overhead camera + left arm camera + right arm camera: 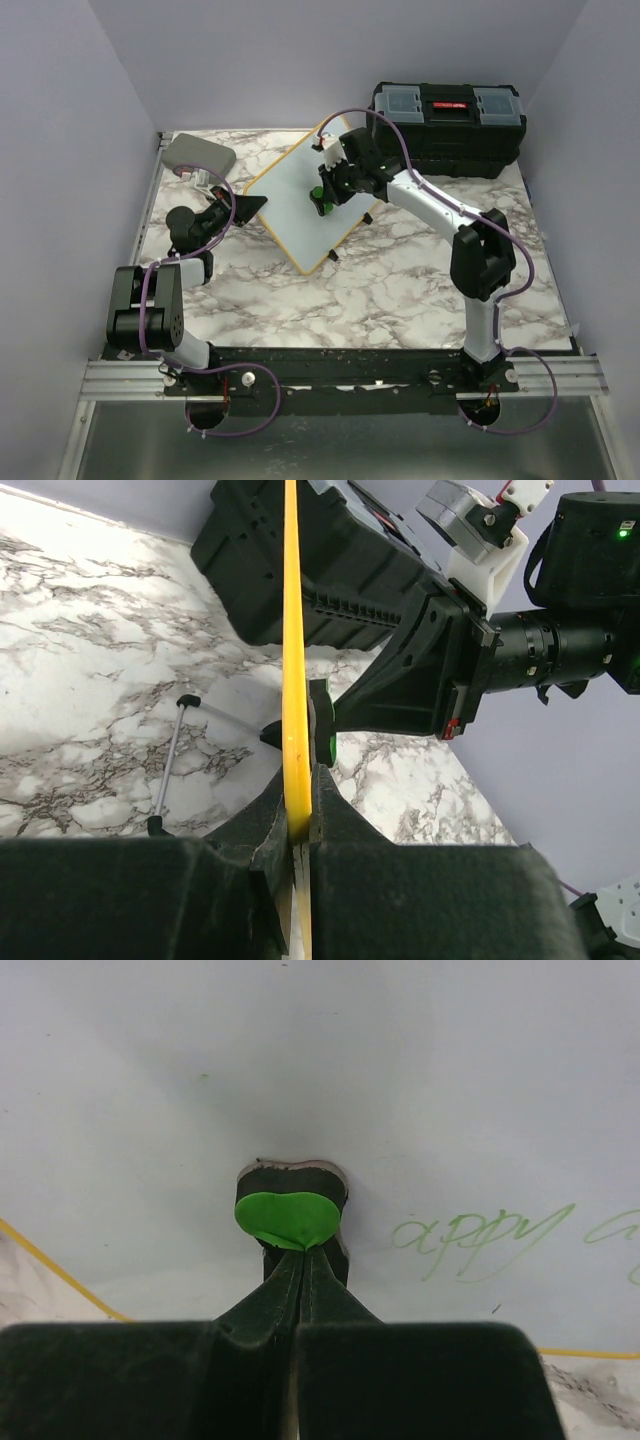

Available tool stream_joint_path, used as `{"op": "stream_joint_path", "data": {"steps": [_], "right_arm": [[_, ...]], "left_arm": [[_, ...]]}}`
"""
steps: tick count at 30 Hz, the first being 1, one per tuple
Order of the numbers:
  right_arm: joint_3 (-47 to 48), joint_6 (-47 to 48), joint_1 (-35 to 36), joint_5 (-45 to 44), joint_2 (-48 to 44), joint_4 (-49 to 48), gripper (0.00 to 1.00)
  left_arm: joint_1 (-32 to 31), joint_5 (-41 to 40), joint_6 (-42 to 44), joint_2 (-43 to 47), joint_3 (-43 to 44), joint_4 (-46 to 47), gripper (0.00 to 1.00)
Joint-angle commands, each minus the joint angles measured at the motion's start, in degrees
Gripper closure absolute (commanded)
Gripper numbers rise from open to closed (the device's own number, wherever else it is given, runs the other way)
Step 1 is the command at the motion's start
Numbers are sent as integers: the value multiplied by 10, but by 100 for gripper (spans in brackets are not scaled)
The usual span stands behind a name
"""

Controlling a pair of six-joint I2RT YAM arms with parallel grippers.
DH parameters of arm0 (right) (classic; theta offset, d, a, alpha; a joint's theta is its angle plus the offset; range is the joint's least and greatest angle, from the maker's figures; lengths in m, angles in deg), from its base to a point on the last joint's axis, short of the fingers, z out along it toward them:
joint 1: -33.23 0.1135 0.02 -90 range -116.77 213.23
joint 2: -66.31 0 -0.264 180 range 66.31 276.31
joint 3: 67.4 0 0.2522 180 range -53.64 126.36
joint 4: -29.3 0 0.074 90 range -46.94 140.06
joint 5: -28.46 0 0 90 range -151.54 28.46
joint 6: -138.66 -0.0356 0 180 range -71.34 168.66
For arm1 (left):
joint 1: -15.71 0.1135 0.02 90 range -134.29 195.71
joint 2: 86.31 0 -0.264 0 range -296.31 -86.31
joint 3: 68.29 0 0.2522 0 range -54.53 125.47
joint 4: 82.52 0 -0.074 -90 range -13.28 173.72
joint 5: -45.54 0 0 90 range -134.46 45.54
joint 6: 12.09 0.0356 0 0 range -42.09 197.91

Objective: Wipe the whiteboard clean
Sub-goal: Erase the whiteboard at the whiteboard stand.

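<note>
- At the middle of the counter (400,290), the whiteboard (290,200) sits at a tilt, corner-on to both arms.
- The left hand (300,815) is pinched tight on the whiteboard's left edge.
- The right hand (300,1260) is clamped on a green-capped eraser (288,1215), which is pressed against the board's face.
- Green writing (480,1242) lies just beside the eraser, to its right in the right wrist view. The right hand is the nearer one, so the wipe probably has to run sideways across the face.
</note>
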Motion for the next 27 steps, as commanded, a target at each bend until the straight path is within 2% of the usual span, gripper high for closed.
{"op": "stream_joint_path", "data": {"steps": [1,6,15,17,24,27], "right_arm": [[-16,-13,18,66,4,4,99],[-1,-77,7,-98,3,-37,99],[-32,-84,-2,-190,-22,-86,99],[-33,-71,-2,-172,-18,-75,99],[-41,13,0,66,3,13,99],[-38,27,1,75,6,29,99]], "left_arm": [[-16,53,7,1,9,3,100],[-15,54,9,6,5,0,100],[-15,53,10,7,7,-2,100],[-16,53,10,6,5,-2,100],[-15,53,9,5,7,-2,100],[-15,53,10,4,7,-2,100]]}}
